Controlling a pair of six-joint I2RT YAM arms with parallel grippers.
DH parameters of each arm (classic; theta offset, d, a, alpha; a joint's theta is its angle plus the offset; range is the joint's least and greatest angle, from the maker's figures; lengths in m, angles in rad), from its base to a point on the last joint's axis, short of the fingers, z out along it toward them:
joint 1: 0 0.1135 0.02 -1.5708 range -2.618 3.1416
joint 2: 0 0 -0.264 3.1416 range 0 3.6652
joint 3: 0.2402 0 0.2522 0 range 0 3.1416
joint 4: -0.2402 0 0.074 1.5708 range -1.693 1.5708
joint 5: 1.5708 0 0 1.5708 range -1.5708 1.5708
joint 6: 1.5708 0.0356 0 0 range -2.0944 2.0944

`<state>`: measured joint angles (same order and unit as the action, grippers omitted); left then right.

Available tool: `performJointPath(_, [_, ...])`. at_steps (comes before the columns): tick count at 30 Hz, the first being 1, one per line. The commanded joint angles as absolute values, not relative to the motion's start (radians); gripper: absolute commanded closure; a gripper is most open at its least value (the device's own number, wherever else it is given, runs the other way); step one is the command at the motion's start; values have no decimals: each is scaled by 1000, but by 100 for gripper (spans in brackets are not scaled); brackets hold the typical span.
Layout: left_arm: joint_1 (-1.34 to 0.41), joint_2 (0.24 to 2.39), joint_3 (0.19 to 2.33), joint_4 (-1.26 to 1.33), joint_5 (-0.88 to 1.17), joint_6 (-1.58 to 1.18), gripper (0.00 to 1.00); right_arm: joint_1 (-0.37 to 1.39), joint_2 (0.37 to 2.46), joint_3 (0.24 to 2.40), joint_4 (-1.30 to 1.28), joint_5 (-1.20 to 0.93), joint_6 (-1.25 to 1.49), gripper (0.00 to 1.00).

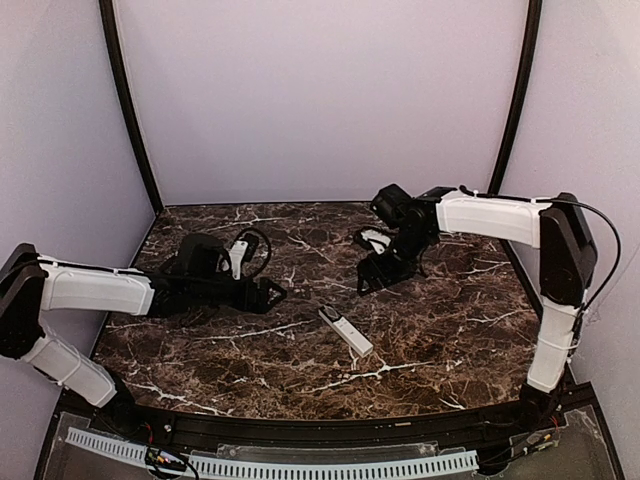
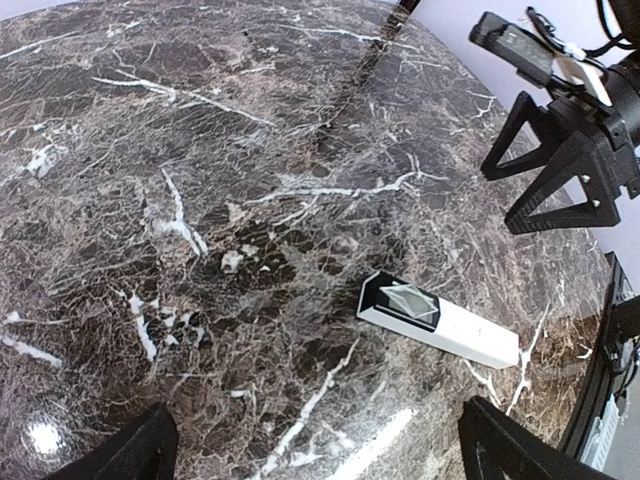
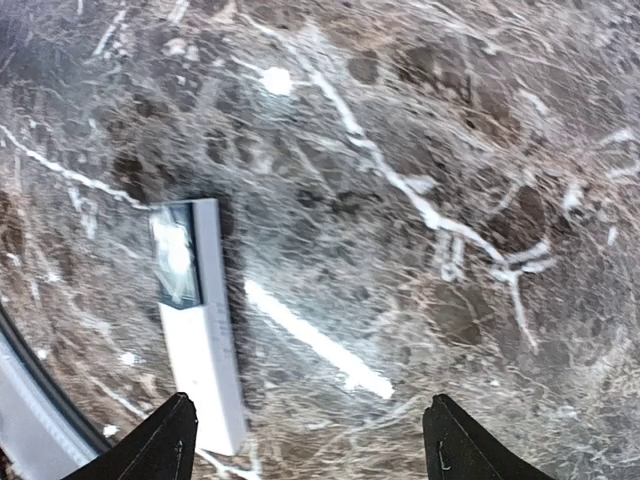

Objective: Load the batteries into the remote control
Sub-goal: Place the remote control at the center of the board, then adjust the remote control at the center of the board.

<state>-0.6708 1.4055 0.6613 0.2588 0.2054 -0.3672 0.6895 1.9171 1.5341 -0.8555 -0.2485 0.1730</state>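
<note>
**Top external view.** This is the only view that shows both arms whole. The left arm (image 1: pixel 95 290) enters from the left edge and the right arm (image 1: pixel 490 215) from the right edge. One remote control (image 1: pixel 346 331) lies flat on the marble bench (image 1: pixel 450 340), just below frame centre. It is set diagonally, with its dark end toward the upper left. The left pincer (image 1: pixel 275 293) is at its upper left and the right pincer (image 1: pixel 372 280) at its upper right. Neither touches the remote.

**Left wrist view.** The remote control (image 2: pixel 440 322) lies in the lower right of the frame. The glossy surface of its dark end section (image 2: pixel 400 303) is visible here, which the top view does not resolve. Whether anything lies in that section cannot be told. The right pincer (image 2: pixel 500 200) appears from outside at the upper right, with its jaws spread and nothing between them. The left pincer (image 2: pixel 320 440) is spread wide and pinches nothing. Its fingers (image 2: pixel 130 455) sit at the bottom corners of the frame.

**Right wrist view.** The remote control (image 3: pixel 205 340) lies in the lower left with its dark end uppermost. The right pincer (image 3: pixel 310 440) is spread, and the remote's lower end lies just beside its lower-left finger.

**Count.** There are two arms, two pincers and one remote control.
</note>
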Motion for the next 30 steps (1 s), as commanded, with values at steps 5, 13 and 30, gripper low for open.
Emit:
performJointPath(5, [-750,1519,779,60,96,-310,1,696,1847,1264,-683,-110,110,22])
performJointPath(13, [-858,1713,960,-120,-101,-281,1,720,1829,1153,-571,-108,109,23])
performJointPath(30, [-882,1931,1142,-122,-90,-238,1,851,1815,1030,-495,-155,156,22])
